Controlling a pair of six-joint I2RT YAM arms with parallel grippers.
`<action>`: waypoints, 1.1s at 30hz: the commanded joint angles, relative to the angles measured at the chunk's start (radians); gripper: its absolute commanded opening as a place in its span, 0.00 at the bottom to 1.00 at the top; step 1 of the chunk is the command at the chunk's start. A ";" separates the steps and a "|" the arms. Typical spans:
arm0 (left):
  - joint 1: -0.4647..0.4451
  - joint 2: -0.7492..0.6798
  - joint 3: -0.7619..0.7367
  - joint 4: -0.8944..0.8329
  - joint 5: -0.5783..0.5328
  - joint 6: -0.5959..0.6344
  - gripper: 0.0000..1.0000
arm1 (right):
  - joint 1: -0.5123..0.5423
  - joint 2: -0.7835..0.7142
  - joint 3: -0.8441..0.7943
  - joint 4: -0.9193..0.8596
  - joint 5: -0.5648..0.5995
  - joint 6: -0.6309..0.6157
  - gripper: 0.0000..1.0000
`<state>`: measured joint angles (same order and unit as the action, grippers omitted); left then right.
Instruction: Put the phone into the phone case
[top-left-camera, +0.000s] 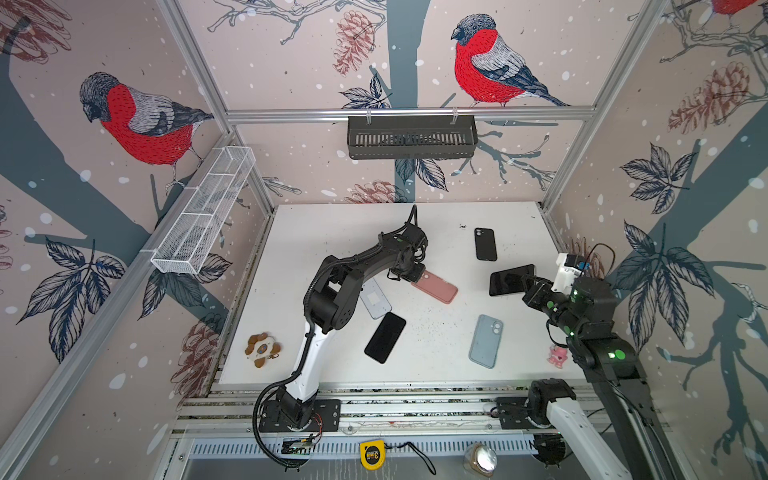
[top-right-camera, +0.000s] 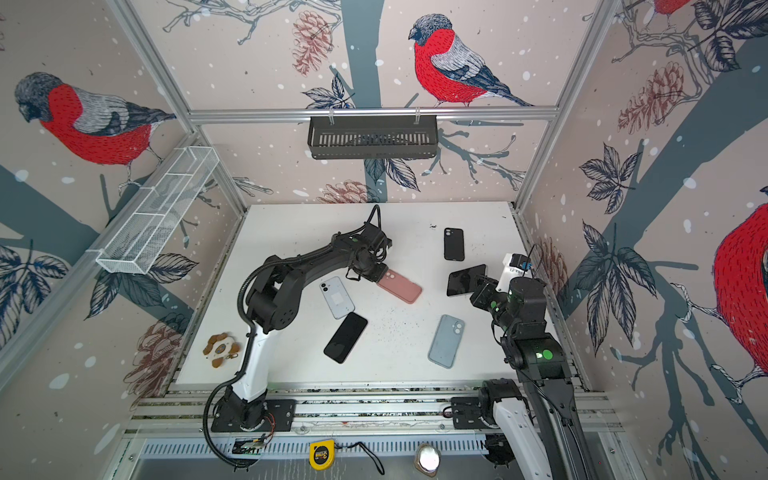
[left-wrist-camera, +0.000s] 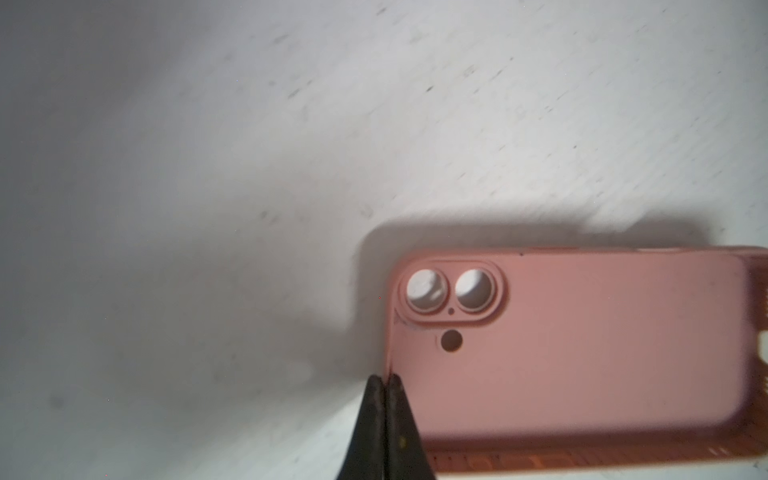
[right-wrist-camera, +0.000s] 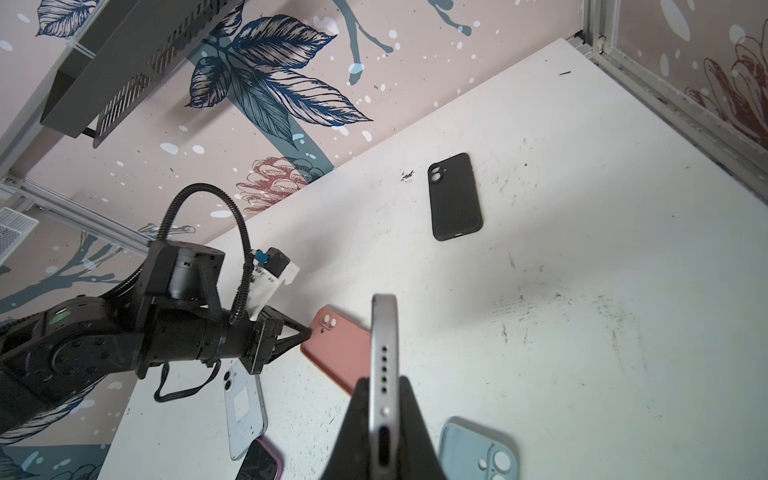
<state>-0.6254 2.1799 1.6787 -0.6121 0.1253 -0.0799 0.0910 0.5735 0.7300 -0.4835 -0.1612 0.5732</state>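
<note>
Table (top-left-camera: 332, 232): white and matte, scuffed and peppered with dark specks, with bird wallpaper behind.
Progress: about midway by my judgement. Both pieces are gripped, but nothing is fitted yet.
Phone (right-wrist-camera: 384, 332): raised clear of the table at its right side and well apart from the case. It is a slim slab with a dark glossy screen, and its grey metal edge has speaker holes and a port.
Right pincer (right-wrist-camera: 383, 379): clamped across the phone's two faces at the port end.
Pink case (left-wrist-camera: 582, 353): lies mid-table. It looks like soft matte rubber, with rounded corners and two round lens holes in a raised ring.
Left pincer (left-wrist-camera: 384, 380): tips together, pinching the case's thin end wall by the lens holes.
Left to do: bring the phone over, align it and press it in. I cannot tell whether the case's hollow side faces up.
Spare: a black case (top-left-camera: 485, 244) and a blue case (top-left-camera: 486, 340) lie flat on the table.
</note>
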 joint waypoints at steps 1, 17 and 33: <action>0.007 -0.121 -0.131 0.083 -0.033 -0.166 0.00 | 0.003 0.012 -0.020 0.098 -0.063 0.016 0.02; -0.099 -0.401 -0.511 0.383 -0.072 -0.517 0.19 | 0.135 0.068 -0.195 0.506 -0.205 0.289 0.04; 0.119 -0.406 -0.452 0.390 0.298 -0.305 0.85 | 0.285 0.299 -0.300 0.805 -0.084 0.407 0.02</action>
<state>-0.5144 1.7260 1.1652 -0.1757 0.3222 -0.4362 0.3706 0.8444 0.4507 0.1425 -0.2539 0.9176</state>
